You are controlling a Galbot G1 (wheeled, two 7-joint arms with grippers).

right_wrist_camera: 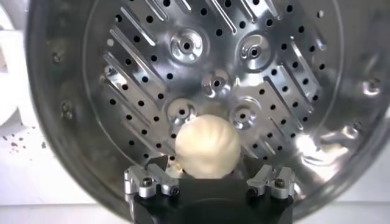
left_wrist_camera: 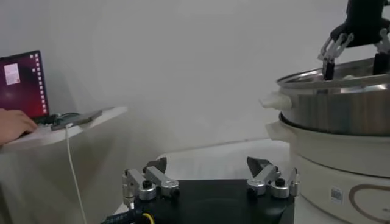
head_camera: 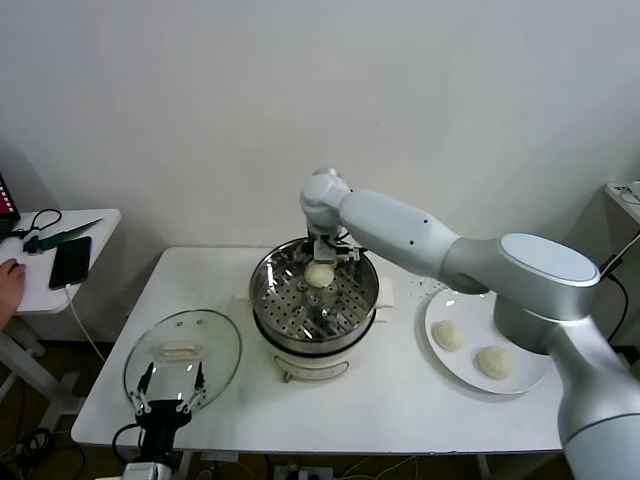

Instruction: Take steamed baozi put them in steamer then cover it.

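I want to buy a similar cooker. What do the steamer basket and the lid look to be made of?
The steamer looks like polished stainless steel: its perforated floor mirrors light. The cover seems to be clear glass with a metal rim, since the table shows through it; its white handle is probably plastic.

1. Steamer [head_camera: 275, 290]: shiny polished metal, perforated floor, on a glossy white plastic base.
2. Baozi [right_wrist_camera: 208, 150]: matt, smooth cream dough.
3. Cover [head_camera: 215, 345]: clear glass, metal rim.
4. Table [head_camera: 400, 400]: smooth matt white.
5. Plate [head_camera: 440, 360]: glossy white.
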